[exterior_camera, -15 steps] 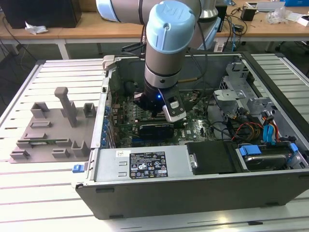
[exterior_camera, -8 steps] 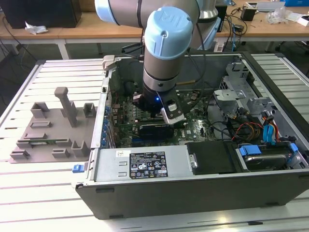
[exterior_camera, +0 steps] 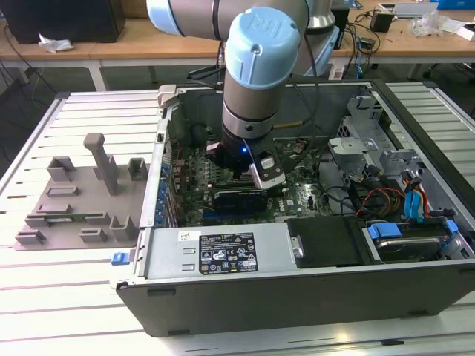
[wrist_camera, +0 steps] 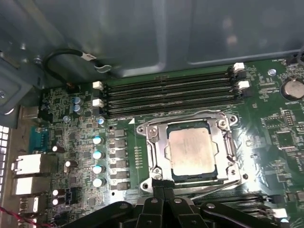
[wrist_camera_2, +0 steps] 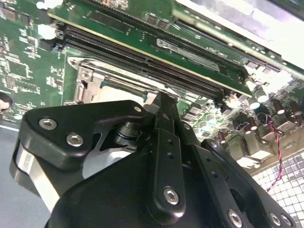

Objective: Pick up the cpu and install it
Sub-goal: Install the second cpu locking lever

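The cpu (wrist_camera: pixel 191 152), thin, rigid and fragile, lies in the socket (wrist_camera: pixel 190 152) beside the end effector (wrist_camera: pixel 163 184), fingertips pressed together, holding nothing; only its edges offer grip.

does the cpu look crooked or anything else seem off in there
Nothing stands out. In the first wrist view the cpu lies flat and square inside the socket frame, its edges parallel to the frame. The tool sits at the frame's near edge, beside the cpu and not holding it. The memory slots look straight.
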